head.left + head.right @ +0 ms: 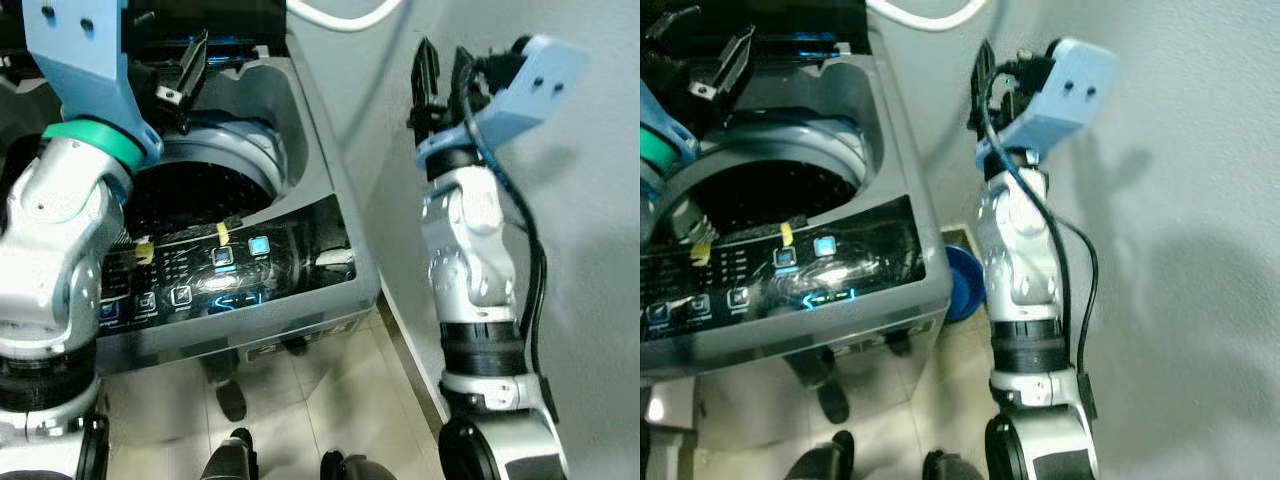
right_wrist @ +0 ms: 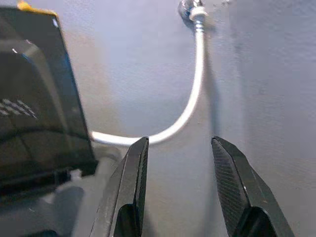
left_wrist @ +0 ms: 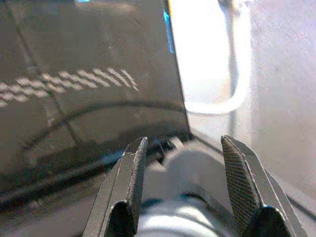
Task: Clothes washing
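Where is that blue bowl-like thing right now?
In the right eye view, the blue basin sits on the floor, wedged between the washing machine's right side and the wall, just beside the robot's right arm.

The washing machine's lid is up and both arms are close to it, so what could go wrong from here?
The left end effector, open, sits by the raised lid; a bump might knock it shut. The right end effector, also open, points at the white hose and could snag it. The arm above the control panel might press a button.

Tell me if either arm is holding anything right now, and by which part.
Nothing is held. The left gripper over the washing machine and the right gripper near the white hose both have open, empty jaws.
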Controlling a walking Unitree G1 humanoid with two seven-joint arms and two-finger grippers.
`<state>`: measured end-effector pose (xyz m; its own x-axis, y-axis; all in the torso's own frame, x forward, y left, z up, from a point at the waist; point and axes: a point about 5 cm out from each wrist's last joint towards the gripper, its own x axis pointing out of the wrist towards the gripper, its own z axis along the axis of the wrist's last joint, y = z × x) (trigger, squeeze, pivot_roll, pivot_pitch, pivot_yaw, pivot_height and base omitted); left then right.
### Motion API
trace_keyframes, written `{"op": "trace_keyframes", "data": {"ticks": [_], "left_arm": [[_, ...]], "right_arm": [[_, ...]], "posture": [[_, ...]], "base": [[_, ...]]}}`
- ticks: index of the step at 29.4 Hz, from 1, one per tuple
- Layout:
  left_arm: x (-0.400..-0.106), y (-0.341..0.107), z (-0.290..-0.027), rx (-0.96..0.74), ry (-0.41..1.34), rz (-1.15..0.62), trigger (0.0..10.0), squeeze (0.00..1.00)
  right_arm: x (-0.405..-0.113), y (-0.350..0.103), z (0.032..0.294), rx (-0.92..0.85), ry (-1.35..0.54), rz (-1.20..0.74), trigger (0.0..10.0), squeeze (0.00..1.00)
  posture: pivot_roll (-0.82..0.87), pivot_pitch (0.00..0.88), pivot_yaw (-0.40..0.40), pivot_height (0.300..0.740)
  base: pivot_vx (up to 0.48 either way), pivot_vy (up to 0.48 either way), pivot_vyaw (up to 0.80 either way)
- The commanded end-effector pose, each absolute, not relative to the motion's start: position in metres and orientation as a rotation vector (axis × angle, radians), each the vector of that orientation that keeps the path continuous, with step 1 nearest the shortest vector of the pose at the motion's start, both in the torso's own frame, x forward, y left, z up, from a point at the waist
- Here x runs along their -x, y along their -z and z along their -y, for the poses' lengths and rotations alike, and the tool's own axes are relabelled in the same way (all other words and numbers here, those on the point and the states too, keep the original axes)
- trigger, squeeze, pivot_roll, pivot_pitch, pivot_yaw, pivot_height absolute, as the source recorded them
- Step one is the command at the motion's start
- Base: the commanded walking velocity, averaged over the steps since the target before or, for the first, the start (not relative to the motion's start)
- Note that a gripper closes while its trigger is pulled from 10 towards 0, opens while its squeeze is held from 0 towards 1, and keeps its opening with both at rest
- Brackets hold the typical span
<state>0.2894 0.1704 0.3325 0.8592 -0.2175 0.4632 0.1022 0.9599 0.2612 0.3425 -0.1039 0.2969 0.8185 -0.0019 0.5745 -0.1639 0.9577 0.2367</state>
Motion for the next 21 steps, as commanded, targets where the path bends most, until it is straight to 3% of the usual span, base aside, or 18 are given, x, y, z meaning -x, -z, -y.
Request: {"op": "trace_keyframes", "data": {"ticks": [1,13,21], "left_arm": [[-0.287,-0.327,-0.168,-0.243,0.16,0.52,10.0,0.0],[-0.283,-0.314,-0.174,-0.221,0.113,0.539,10.0,0.0],[-0.293,-0.306,-0.194,-0.195,0.042,0.508,10.0,0.0]], "right_arm": [[-0.34,-0.293,0.101,-0.276,-0.084,0.601,10.0,0.0],[-0.34,-0.3,0.11,-0.234,-0.075,0.66,10.0,0.0],[-0.34,-0.268,0.117,-0.176,-0.111,0.562,10.0,0.0]], "posture": [[0.11,0.081,-0.007,0.74],[0.14,0.002,-0.027,0.74],[0.12,0.0,-0.019,0.74]], "base": [[0.0,0.0,0.0],[0.0,0.0,0.0],[0.0,0.0,0.0]]}}
